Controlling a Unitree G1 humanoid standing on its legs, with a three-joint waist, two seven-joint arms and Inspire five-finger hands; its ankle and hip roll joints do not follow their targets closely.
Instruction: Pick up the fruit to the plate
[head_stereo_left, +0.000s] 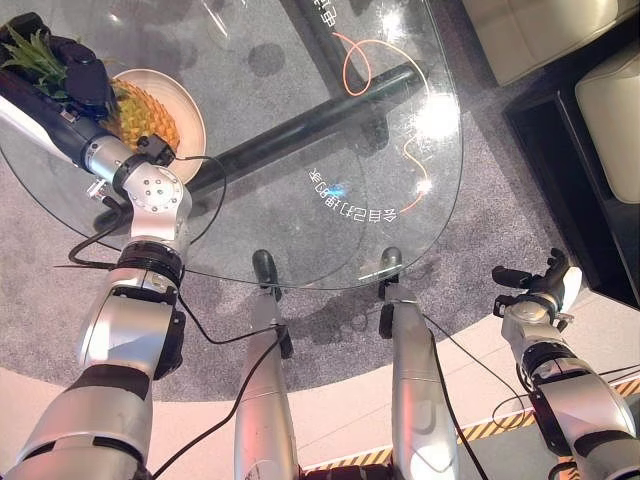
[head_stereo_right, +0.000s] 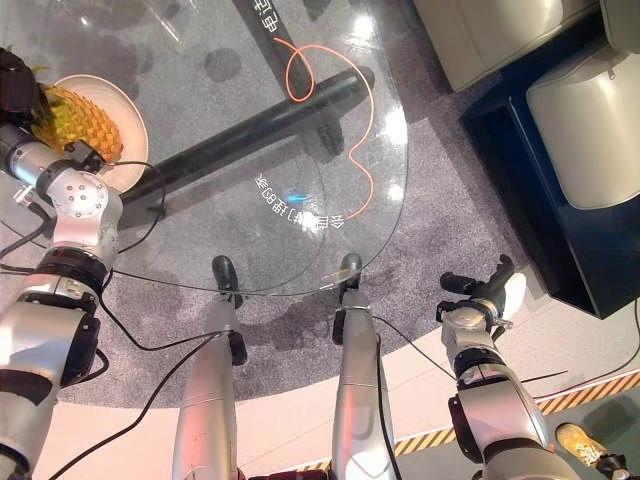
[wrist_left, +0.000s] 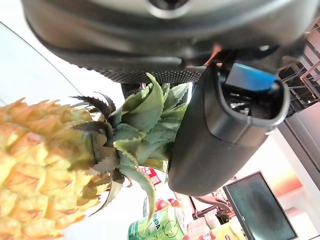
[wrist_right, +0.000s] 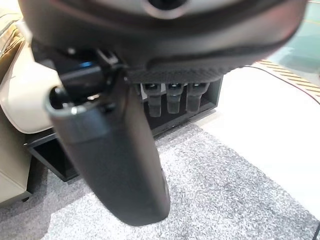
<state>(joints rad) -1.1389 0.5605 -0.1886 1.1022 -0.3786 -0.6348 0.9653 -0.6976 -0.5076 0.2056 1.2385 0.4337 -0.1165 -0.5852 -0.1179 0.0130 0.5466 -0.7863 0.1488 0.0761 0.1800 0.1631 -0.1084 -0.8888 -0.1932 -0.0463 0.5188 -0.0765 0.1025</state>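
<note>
While the left hand (head_stereo_left: 70, 65) curls thumb and fingers round the pineapple's leafy crown (wrist_left: 140, 125), the pineapple (head_stereo_left: 148, 118) lies on the plate (head_stereo_left: 190, 115) just below it. Well apart, the right hand (head_stereo_left: 535, 285) hangs with relaxed fingers, holding nothing.

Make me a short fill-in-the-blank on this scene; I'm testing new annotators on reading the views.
1. The fruit at the left hand is a ____.
2. The pineapple's body lies over the round ____.
3. The plate rests on a table whose top is made of ____.
4. The right hand hangs beside the table holding ____.

Missing words: pineapple; plate; glass; nothing
</note>
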